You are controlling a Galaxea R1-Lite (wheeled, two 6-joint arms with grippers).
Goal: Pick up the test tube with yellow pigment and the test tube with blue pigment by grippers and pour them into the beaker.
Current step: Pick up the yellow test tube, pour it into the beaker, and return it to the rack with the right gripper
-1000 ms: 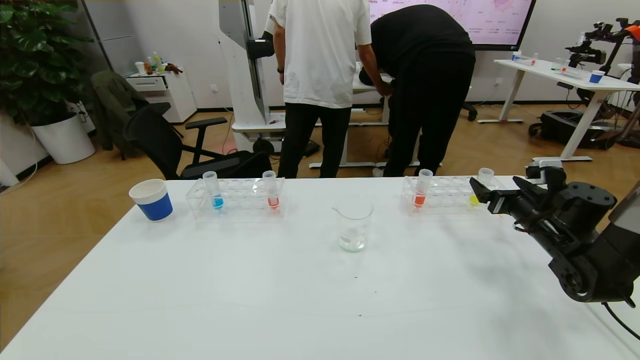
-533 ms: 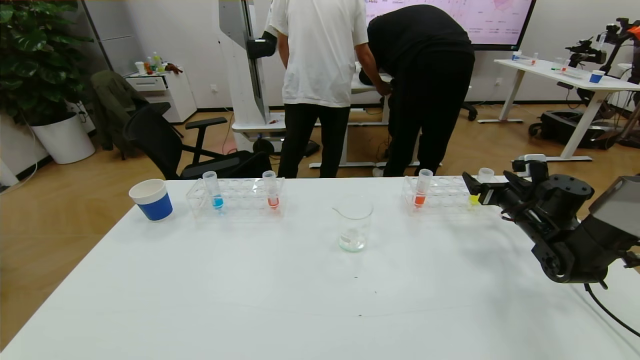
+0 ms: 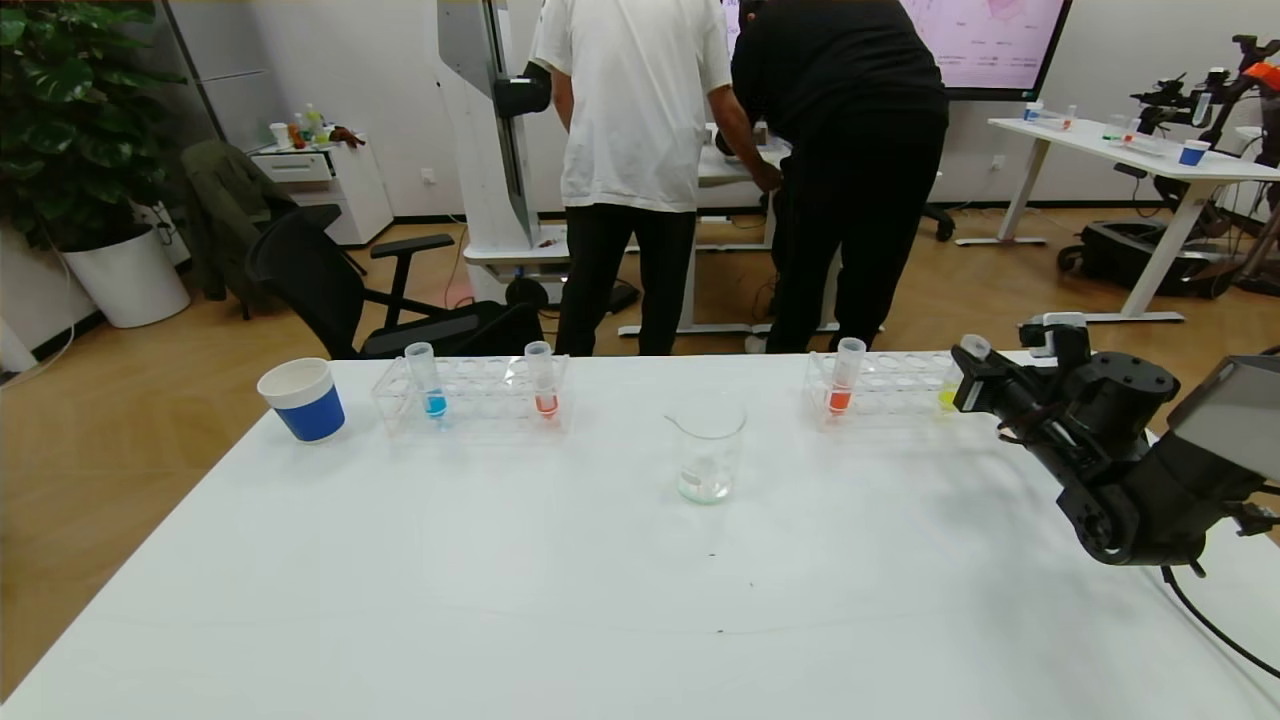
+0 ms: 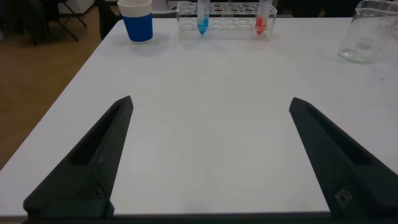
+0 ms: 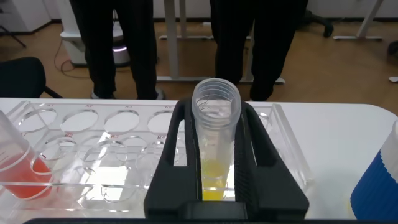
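Observation:
My right gripper [image 3: 966, 384] is shut on the test tube with yellow pigment [image 3: 973, 348], which stands near the right end of the right clear rack [image 3: 885, 388]. In the right wrist view both black fingers [image 5: 181, 146] press the sides of the tube [image 5: 216, 115], with yellow liquid at its bottom. The test tube with blue pigment [image 3: 432, 384] stands in the left rack [image 3: 485, 400]; it also shows in the left wrist view [image 4: 202, 15]. The beaker [image 3: 708, 446] stands between the racks. My left gripper [image 4: 211, 101] is open and empty, low over the table near its front.
Each rack also holds a tube with orange-red liquid [image 3: 543, 381] [image 3: 844, 379]. A blue-and-white paper cup [image 3: 303, 398] stands at the far left of the table, and another cup [image 5: 379, 186] stands beside the right rack. Two people stand behind the table.
My right arm has moved towards the far edge and its jaws have come in around the yellow tube and shut on it. The tube's top now leans slightly.

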